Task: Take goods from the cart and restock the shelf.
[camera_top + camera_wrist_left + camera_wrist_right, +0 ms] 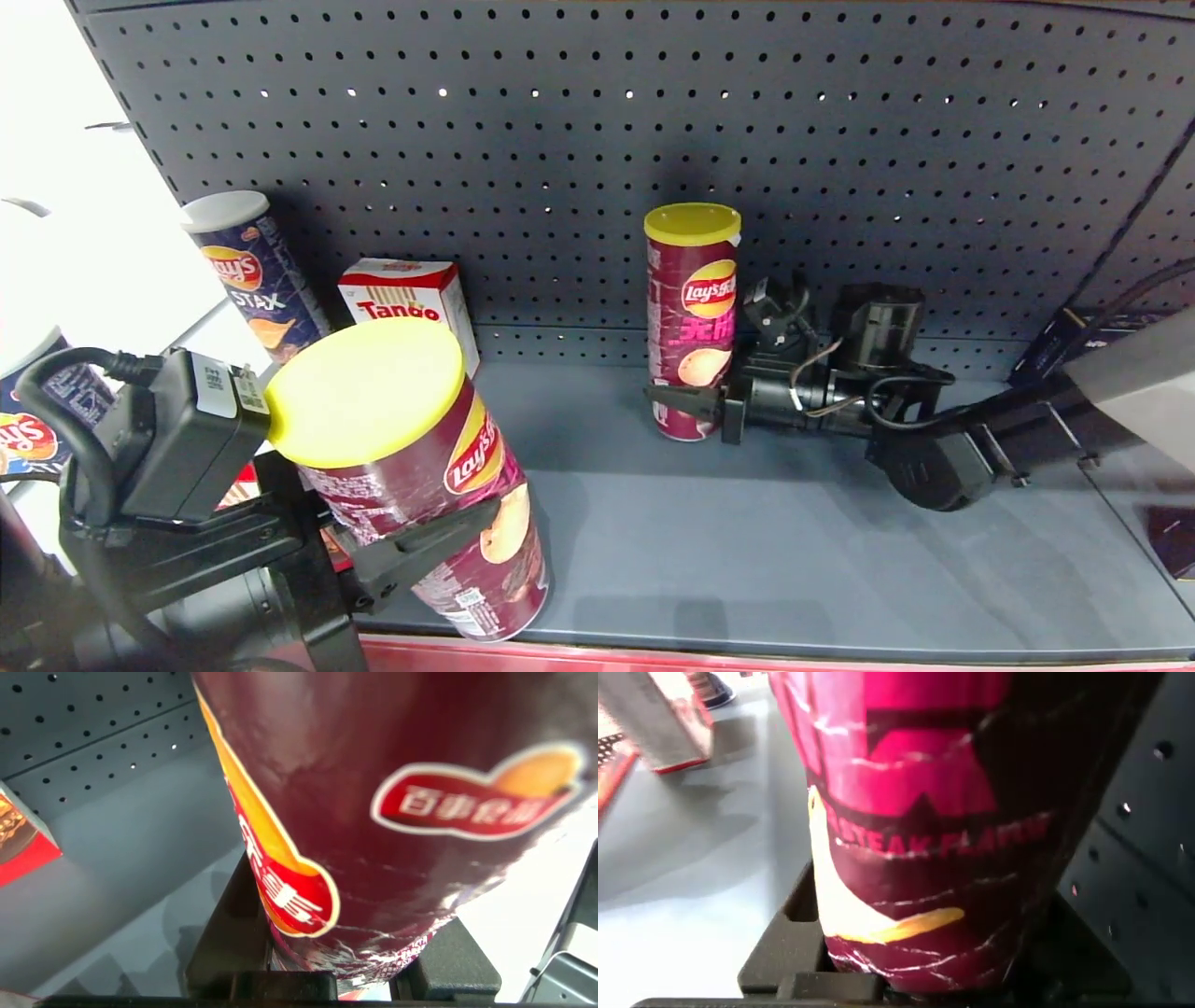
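Presently two maroon cans are pinched at the shelf (747, 541), front can (476, 467) tilted in the left gripper (425, 546), back can (693, 308) upright in the right gripper (691, 411), near one blue can (252, 280) and one box (406, 299).

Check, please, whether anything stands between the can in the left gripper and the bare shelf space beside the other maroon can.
Nothing visible does. The left gripper holds the tilted can at the shelf's front edge, and the shelf board from there to the upright can in the right gripper is bare.
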You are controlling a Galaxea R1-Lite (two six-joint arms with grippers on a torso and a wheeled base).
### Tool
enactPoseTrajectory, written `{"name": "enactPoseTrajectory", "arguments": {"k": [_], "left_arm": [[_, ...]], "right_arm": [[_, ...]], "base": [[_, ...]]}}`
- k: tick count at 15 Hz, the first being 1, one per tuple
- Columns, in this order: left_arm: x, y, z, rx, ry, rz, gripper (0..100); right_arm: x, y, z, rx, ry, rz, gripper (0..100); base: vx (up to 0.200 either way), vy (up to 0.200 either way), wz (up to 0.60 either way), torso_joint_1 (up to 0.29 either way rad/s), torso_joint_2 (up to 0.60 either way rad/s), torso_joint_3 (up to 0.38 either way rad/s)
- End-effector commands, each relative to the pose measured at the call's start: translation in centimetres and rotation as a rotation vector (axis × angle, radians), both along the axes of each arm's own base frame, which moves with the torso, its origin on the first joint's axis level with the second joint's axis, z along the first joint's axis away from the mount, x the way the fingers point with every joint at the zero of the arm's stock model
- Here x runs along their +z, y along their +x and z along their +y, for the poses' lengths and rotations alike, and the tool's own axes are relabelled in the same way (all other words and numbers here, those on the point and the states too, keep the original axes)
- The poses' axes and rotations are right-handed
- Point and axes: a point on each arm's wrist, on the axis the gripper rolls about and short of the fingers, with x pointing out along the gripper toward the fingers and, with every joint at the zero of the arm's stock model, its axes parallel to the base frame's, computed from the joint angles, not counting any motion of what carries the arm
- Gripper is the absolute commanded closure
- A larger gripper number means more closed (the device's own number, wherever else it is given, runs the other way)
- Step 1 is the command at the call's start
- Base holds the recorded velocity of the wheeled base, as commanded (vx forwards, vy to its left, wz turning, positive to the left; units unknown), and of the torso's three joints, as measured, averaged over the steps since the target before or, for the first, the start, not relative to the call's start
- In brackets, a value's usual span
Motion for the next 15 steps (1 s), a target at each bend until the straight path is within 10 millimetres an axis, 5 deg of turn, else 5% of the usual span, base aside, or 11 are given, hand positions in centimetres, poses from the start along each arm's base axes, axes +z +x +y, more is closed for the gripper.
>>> {"name": "enactPoseTrajectory", "arguments": {"k": [1,7,15], "left_arm": [[-0.1,-0.1,0.0,0.000,0.000,0.001,100],[-0.5,-0.2,0.2,0.003,0.010,0.011,100],[-0.9,-0.6,0.4,0.001,0.017,0.021,100]], "right_arm": [[2.0,-4.9,-1.9,-0.042,0.005,-0.020,100],[-0.2,-11.6,-2.2,-0.080,0.004,-0.012,100],[-3.2,-12.7,-1.3,-0.071,-0.028,0.025,100]], "base": [[0.000,0.000,0.00,0.000,0.00,0.000],[0.000,0.000,0.00,0.000,0.00,0.000],[0.000,0.000,0.00,0.000,0.00,0.000]]}}
